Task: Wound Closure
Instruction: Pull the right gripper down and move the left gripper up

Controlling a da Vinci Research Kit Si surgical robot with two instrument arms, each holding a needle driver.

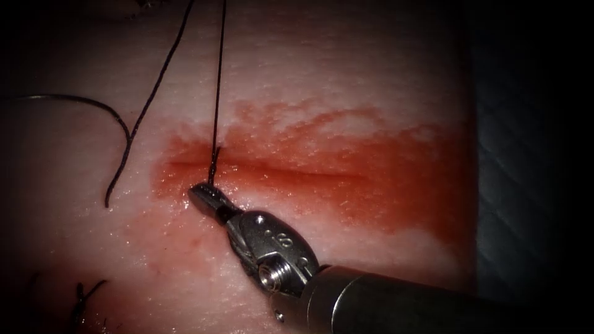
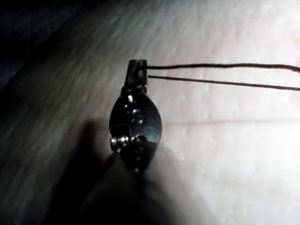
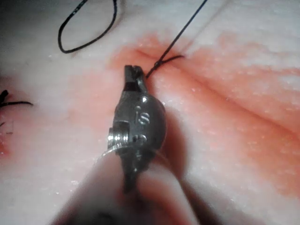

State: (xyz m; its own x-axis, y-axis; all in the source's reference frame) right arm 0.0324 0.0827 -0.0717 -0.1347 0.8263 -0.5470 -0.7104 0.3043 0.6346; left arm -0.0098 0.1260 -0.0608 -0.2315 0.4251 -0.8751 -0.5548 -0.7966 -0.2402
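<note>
Right tool (image 1: 204, 196) seen closed beside the cut (image 1: 278, 170), nothing held; left tool (image 2: 137, 70) clamped on thread (image 1: 218, 80). Needle (image 1: 93, 105) lies left of cut; thread judged limp, slippery, best gripped mid-strand

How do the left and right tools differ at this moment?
Left tool is shut on the thread, two taut strands leaving its tip; right tool is shut with nothing visibly held, its tip beside the thread at the cut. Left tool hangs over pale tissue; right tool over pale pink tissue beside the red fluid. Both are shut.
</note>
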